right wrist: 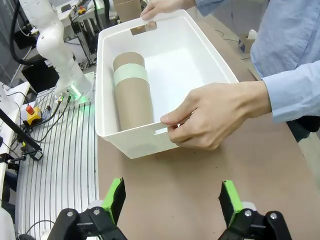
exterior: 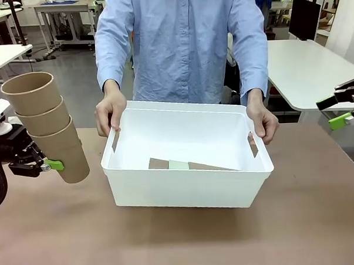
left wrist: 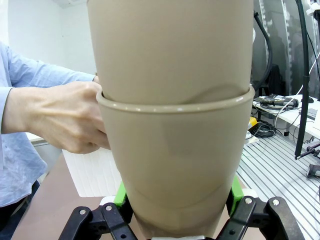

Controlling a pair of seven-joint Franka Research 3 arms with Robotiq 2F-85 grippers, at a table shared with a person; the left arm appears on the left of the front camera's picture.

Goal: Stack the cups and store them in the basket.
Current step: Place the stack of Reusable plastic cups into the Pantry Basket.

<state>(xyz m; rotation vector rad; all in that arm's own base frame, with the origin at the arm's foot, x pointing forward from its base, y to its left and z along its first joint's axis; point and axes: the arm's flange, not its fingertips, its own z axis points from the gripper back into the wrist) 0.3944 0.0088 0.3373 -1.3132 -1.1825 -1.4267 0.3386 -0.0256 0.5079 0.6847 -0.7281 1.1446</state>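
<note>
My left gripper is shut on the lowest of three nested tan cups, holding the stack tilted above the table to the left of the basket; up close, this stack sits between the green pads of the gripper. The white basket is held up above mid-table, and a person's hands grip both short sides. Inside it a second stack lies on its side, tan cups with a mint green one between them. My right gripper hangs open at the right; in its own view it holds nothing.
The brown tabletop has free room in front of the basket and on both sides. One hand covers the basket's near handle slot in the right wrist view. White tables stand behind the person. The left arm's base stands beyond the basket.
</note>
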